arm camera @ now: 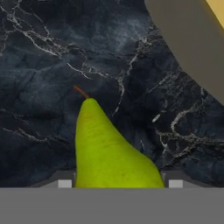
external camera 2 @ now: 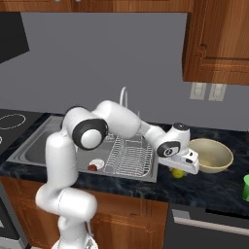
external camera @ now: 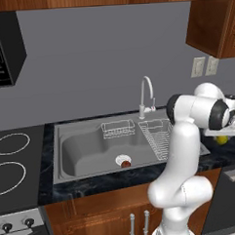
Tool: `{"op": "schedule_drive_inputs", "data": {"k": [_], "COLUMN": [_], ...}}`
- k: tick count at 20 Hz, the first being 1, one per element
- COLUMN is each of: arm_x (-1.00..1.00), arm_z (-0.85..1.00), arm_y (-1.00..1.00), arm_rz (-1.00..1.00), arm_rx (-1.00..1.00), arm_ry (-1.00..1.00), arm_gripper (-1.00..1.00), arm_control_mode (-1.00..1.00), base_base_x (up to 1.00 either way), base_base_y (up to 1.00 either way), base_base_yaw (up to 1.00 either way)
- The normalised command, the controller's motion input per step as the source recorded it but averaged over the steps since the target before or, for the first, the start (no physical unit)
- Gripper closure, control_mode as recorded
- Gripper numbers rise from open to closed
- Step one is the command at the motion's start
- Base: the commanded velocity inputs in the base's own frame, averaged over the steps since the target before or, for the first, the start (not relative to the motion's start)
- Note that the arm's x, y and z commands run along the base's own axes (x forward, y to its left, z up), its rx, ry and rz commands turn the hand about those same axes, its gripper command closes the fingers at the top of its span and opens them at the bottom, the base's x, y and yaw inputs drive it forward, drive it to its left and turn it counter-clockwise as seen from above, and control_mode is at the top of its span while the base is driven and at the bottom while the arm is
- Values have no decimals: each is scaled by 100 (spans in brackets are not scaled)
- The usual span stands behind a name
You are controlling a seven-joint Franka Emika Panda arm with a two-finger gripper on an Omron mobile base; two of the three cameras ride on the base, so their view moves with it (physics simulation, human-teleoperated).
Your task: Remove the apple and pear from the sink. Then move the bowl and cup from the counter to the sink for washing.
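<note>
Two fruits are seen in separate places. The pear (arm camera: 109, 148) lies on the dark speckled counter (external camera 2: 214, 187) just right of the sink (external camera: 82, 150), with its stem end pointing away from the hand camera. In the hand view the pear is framed between the two finger tips of the gripper (arm camera: 120, 183), one on each side of its broad end. Whether the fingers (arm camera: 64, 183) actually press on the fruit cannot be told; the jaws are close around it. In the right base view the pear is glimpsed as a yellow-green patch directly under the gripper, near the front edge of the counter.

The apple (external camera: 126, 164) is seen in the basin, by the round drain. A wire rack (external camera 2: 127, 156) is set in the right part of the sink.

The bowl (external camera 2: 210, 154) stands upright on the counter just right of the gripper and farther back. The cup (external camera 2: 245, 187) is partly cut off at the right edge, well apart from the bowl.
</note>
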Motion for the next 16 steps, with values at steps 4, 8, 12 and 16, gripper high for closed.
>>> {"op": "schedule_drive_inputs", "data": {"k": [4, 8, 12, 16], "arm_x": [-2, -6, -8, -4], "arm_z": [-1, -8, -9, -8], "arm_y": [-22, -11, -3, 0], "arm_rz": [1, 0, 0, 0], "arm_rx": [4, 11, 12, 9], "arm_ry": [3, 3, 0, 0], "arm_gripper": [100, 100, 100, 100], "arm_control_mode": [-100, -100, -100, -100], "base_base_x": [0, 0, 0, 0], "base_base_y": [0, 0, 0, 0], "base_base_yaw": [0, 0, 0, 0]}}
